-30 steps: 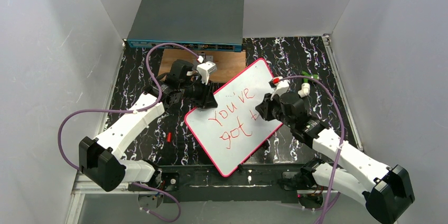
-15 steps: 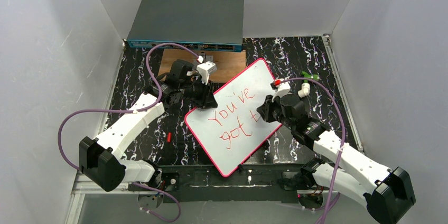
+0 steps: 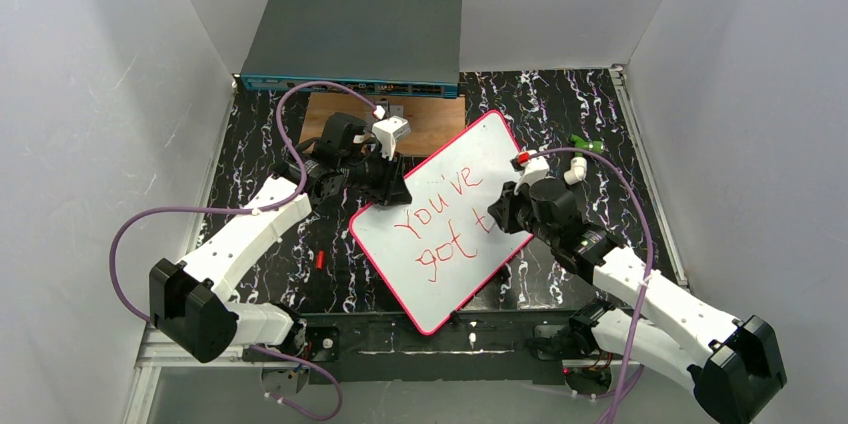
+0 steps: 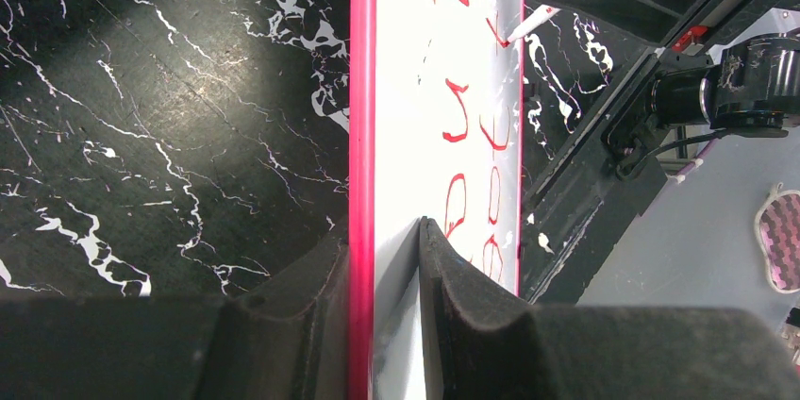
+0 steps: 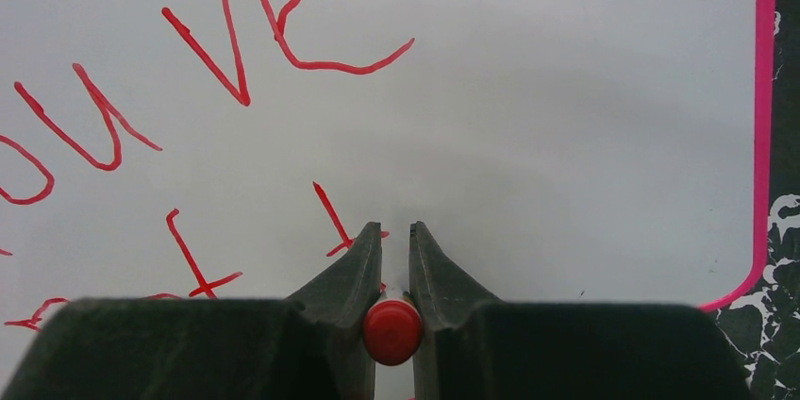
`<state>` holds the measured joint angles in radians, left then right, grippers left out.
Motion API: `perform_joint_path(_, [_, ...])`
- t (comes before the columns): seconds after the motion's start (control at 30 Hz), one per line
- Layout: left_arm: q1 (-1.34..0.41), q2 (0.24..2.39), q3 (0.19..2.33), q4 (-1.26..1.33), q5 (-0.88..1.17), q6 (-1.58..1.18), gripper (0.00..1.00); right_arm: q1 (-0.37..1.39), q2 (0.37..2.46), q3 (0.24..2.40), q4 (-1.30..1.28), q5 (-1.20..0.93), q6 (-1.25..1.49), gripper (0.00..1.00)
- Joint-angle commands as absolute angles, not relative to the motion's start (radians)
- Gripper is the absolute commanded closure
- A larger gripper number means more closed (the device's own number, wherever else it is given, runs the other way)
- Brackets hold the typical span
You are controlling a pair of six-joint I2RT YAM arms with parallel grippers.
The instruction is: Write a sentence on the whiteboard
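The whiteboard (image 3: 455,179) with a pink-red rim lies tilted on the black marbled table. It carries red writing, "You've got t" (image 3: 440,229). My left gripper (image 3: 392,189) is shut on the board's upper left edge; the left wrist view shows the rim (image 4: 361,136) clamped between both fingers. My right gripper (image 3: 497,216) is shut on a red-capped marker (image 5: 392,331), held upright with its tip on the board beside the second red "t" (image 5: 340,225). The marker's white tip also shows in the left wrist view (image 4: 528,23).
A grey network switch box (image 3: 352,39) stands at the back. A brown wooden board (image 3: 425,124) lies in front of it, partly under the left arm. A small red piece (image 3: 319,259) lies on the table (image 3: 260,154) left of the whiteboard. White walls enclose the table.
My right gripper with the marker has shifted slightly down and right along the board. The left arm and the whiteboard have not moved.
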<state>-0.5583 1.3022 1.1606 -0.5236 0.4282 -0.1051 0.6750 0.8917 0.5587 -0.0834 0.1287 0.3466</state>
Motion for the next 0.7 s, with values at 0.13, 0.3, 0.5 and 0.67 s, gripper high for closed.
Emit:
perform_joint_path(0.13, [-0.56,1.294,1.16,-0.569,0.27,0.023,1.0,0.671,0.915,0.589,-0.118,0.168,0.282,0.99])
perform_joint_path(0.3, [-0.56,1.294,1.164,-0.568,0.27,0.022,1.0,0.666,0.922,0.626,-0.12,0.179,0.264,0.99])
perform_joint_path(0.5, [-0.56,1.294,1.164,-0.569,0.272,0.02,1.0,0.664,0.929,0.667,-0.118,0.183,0.256,0.99])
perform_joint_path(0.67, [-0.56,1.293,1.168,-0.569,0.27,0.02,1.0,0.664,0.924,0.695,-0.127,0.177,0.251,0.99])
